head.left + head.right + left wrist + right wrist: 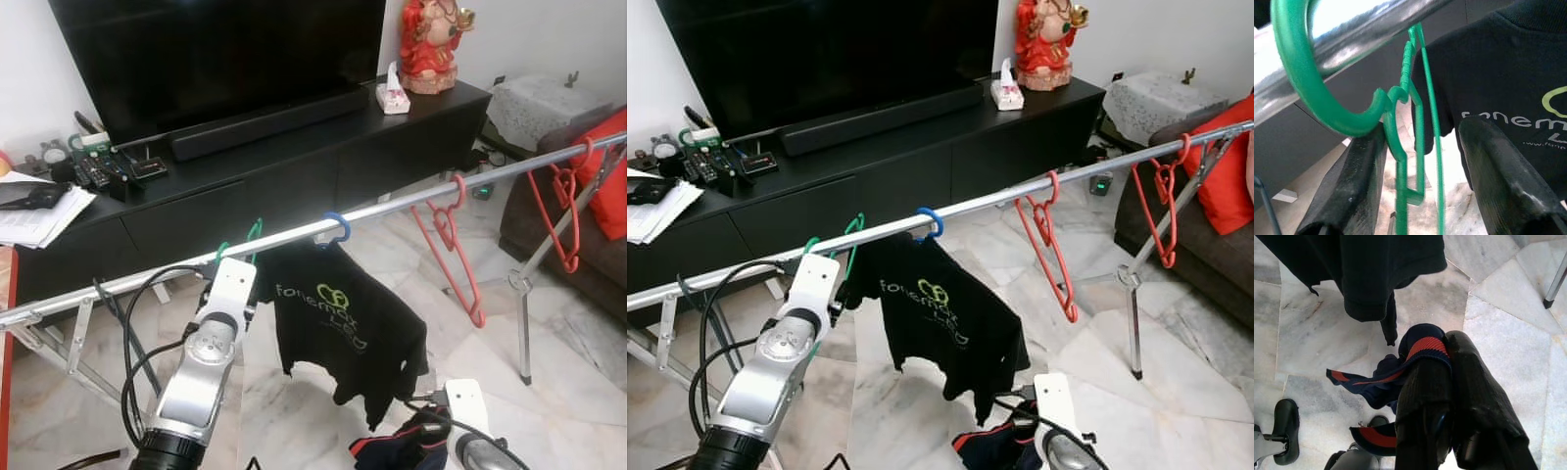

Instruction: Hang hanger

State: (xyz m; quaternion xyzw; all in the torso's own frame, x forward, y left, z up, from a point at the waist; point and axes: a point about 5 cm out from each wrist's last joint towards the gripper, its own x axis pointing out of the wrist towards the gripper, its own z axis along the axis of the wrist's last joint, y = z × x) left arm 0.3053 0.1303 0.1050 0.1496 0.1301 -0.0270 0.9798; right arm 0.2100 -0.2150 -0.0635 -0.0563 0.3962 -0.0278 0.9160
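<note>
A silver drying rail (999,199) runs across the room from nine o'clock up toward three o'clock. Along it hang a green hanger (854,235), a blue hanger (931,222) carrying a black T-shirt (939,313), and two red hangers (1046,240) farther right. The left arm (774,357) reaches up from seven o'clock to the green hanger, and at five o'clock the right gripper (1019,436) sits low against a navy and red garment (994,446).

This is a home's living room. A large dark television (220,54) stands on a long black cabinet (323,162) with a soundbar (269,122) before it, beside a red figurine (431,44) and a tissue box (392,96). Remotes and papers (39,211) clutter the cabinet's other end. A metal drying rail (392,208) (hung with a black T-shirt (348,323) and plastic hangers) crosses the marble floor (578,392), near a sofa with a red cushion (612,176).
</note>
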